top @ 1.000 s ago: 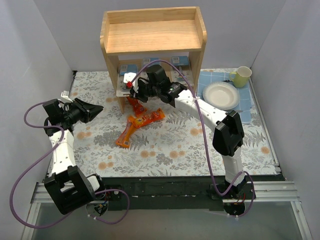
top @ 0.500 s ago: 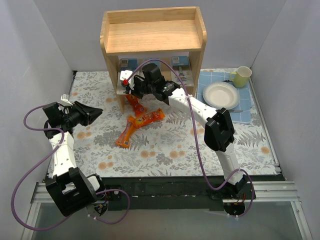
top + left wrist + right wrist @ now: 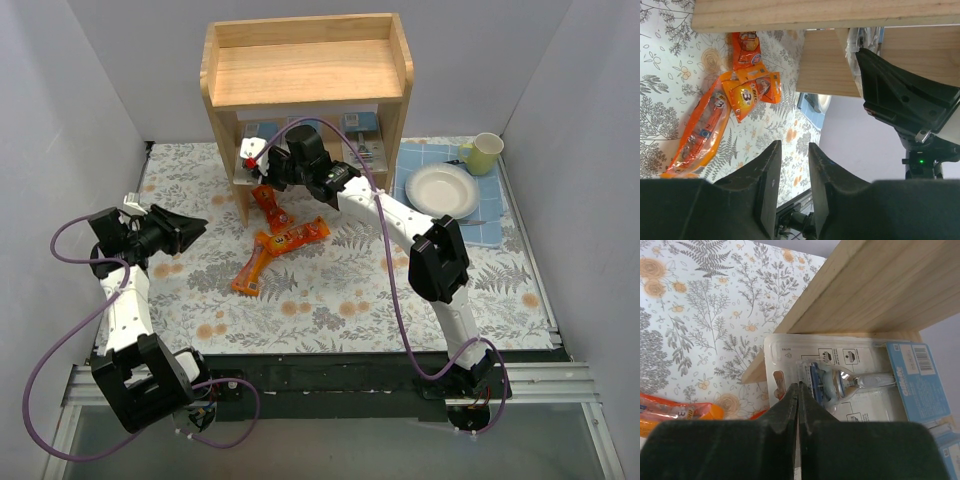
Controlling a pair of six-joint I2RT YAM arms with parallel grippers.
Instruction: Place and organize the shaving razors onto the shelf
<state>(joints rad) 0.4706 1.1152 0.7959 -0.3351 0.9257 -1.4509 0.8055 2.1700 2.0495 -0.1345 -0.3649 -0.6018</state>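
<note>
The wooden shelf [image 3: 300,75] stands at the back of the table. My right gripper [image 3: 262,168] reaches to the left end of its lower tier. It is shut and empty, fingertips against the face of a clear razor pack [image 3: 250,152]. In the right wrist view the gripper [image 3: 798,386] has this pack [image 3: 850,375] face-on, overhanging the lower board under the shelf [image 3: 875,295]. Two other razor packs with blue cards [image 3: 362,125] [image 3: 262,130] lie deeper on the lower tier; one shows in the right wrist view [image 3: 912,380]. My left gripper [image 3: 195,225] is open and empty, left of the shelf, also seen in its wrist view [image 3: 794,145].
Orange snack packets [image 3: 280,245] [image 3: 270,205] lie on the floral cloth in front of the shelf and show in the left wrist view [image 3: 747,92]. A white plate [image 3: 442,190] on a blue cloth [image 3: 500,225] and a pale green cup [image 3: 485,152] are at the back right.
My right gripper has moved slightly farther in at the left end of the lower tier. The left arm has barely shifted.
</note>
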